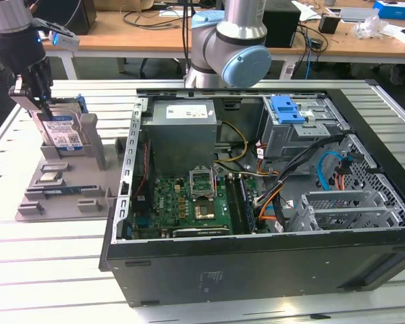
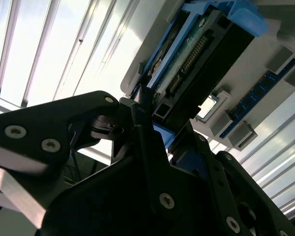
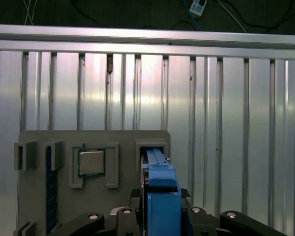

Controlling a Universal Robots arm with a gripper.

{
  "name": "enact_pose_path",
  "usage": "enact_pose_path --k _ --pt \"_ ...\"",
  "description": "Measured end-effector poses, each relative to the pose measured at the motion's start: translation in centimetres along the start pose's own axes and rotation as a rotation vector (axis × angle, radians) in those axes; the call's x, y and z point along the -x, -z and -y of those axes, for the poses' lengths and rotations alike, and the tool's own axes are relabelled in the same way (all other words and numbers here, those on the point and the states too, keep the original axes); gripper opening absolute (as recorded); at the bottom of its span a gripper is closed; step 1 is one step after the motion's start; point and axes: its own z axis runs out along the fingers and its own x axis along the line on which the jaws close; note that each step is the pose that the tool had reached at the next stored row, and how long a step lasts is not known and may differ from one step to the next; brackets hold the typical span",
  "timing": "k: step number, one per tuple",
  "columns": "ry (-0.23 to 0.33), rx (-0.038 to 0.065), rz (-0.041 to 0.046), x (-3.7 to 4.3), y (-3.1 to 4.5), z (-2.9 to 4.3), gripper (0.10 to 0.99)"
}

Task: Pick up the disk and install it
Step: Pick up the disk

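The gripper (image 1: 39,106) sits clamped over the top edge of the disk (image 1: 63,133), upright in the grey holder (image 1: 91,143); it's likely dense, rigid and knock-sensitive, best held by its blue bracket (image 3: 162,196).

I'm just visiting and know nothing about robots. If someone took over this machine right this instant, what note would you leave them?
The gripper is at the top edge of the disk; it has a grip on it.
The disk stands upright in its slot in the grey holder, at the exterior view's left, outside the open computer case.
Done: the gripper is at the disk.
Left: the disk is not yet lifted out and not yet in the case.
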Motion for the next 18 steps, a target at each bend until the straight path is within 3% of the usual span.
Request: enact_pose_path --k 6,8,9,18 --pt "0.0 0.0 -0.0056 0.12 0.25 0.02 0.369" --pt "0.0 0.0 -0.0057 0.25 0.81 0.01 0.369" --pt "0.0 0.0 -0.0057 0.37 1.47 -0.01 0.369" --pt "0.0 0.0 -0.0057 0.78 3.36 -0.04 0.369"
